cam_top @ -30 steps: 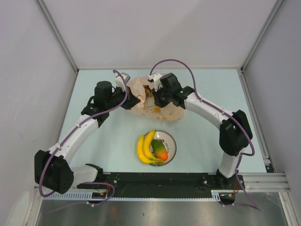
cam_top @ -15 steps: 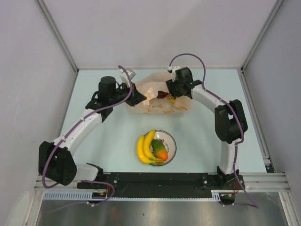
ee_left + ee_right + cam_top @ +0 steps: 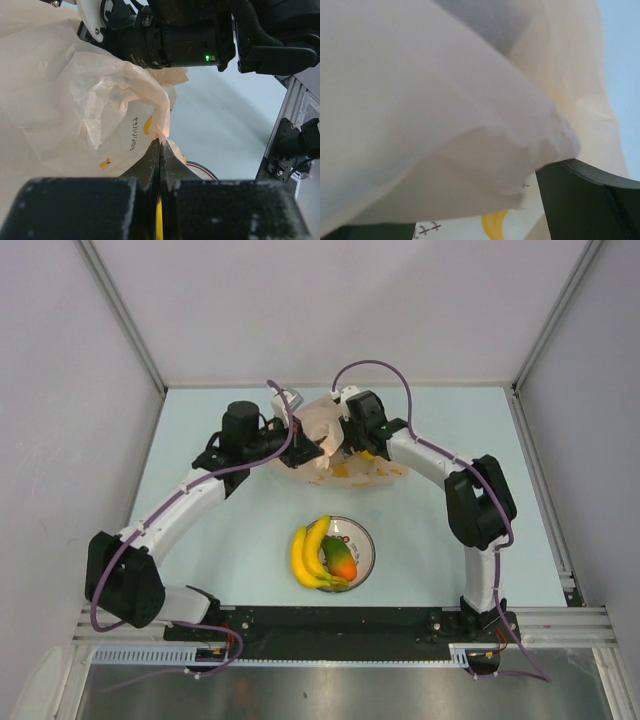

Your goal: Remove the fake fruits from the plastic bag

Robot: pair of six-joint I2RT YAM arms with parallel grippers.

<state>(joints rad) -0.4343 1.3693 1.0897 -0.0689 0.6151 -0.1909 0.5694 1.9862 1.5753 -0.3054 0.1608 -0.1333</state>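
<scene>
Left gripper (image 3: 159, 150) has its jaws pinched tight on a fold of the plastic bag (image 3: 100, 100), which sits far-middle on the table (image 3: 260, 550). Right gripper (image 3: 345, 443) is at the bag's mouth, jaws spread wide, film draped over them, nothing gripped. Banana bunch (image 3: 308, 555) and mango (image 3: 340, 558) lie on the plate (image 3: 366, 540)

Bright, even overhead light fills the top view, leaving soft shadows on the tabletop (image 3: 420, 530). The plastic bag (image 3: 420, 100) blurs in the right wrist view (far too close), glowing pale.
</scene>
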